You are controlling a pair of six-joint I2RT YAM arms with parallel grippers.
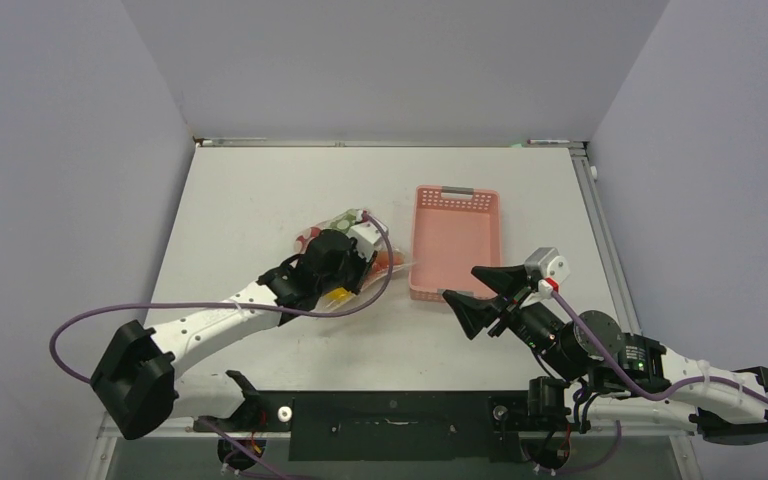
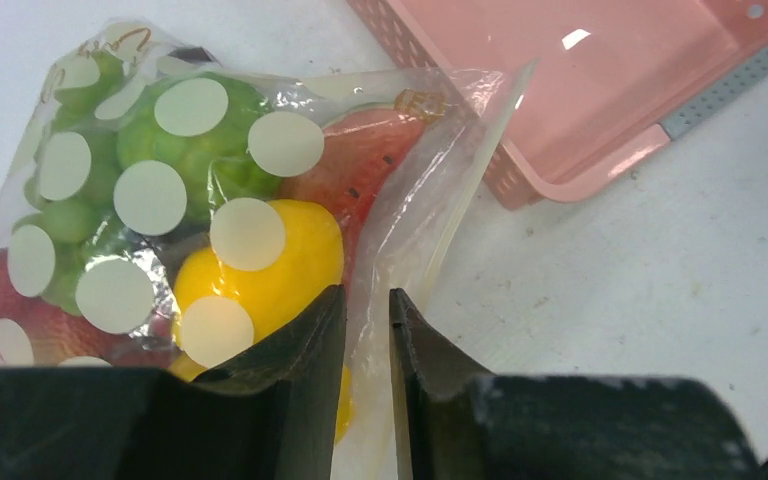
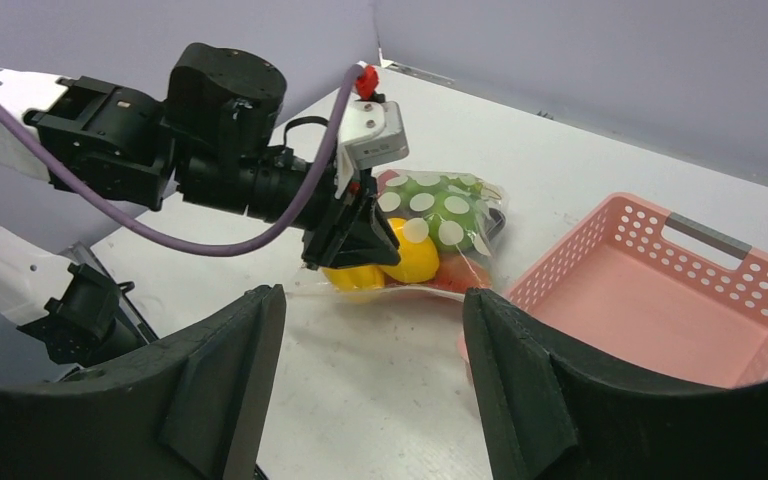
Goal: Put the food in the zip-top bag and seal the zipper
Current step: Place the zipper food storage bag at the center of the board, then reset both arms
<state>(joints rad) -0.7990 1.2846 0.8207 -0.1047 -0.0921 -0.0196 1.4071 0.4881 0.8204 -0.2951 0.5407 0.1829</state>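
The clear zip-top bag [image 2: 190, 170] with white polka dots lies on the white table, left of the basket. The food is inside it: green grapes [image 2: 175, 145], a yellow piece [image 2: 285, 265] and red pieces [image 2: 360, 165]. The zipper [image 2: 460, 190] runs along the bag's right edge. My left gripper [image 2: 367, 292] hovers above that edge, its jaws a narrow gap apart with nothing between them. The right wrist view shows the bag [image 3: 430, 215] under the left gripper [image 3: 345, 255]. My right gripper [image 3: 375, 300] stands wide open with nothing in it, above the basket's near edge.
A pink slatted basket [image 1: 455, 240] sits right of the bag, close to its mouth edge, with nothing in it. The right gripper [image 1: 462, 284] hovers above the basket's near edge. Grey walls enclose the table on three sides.
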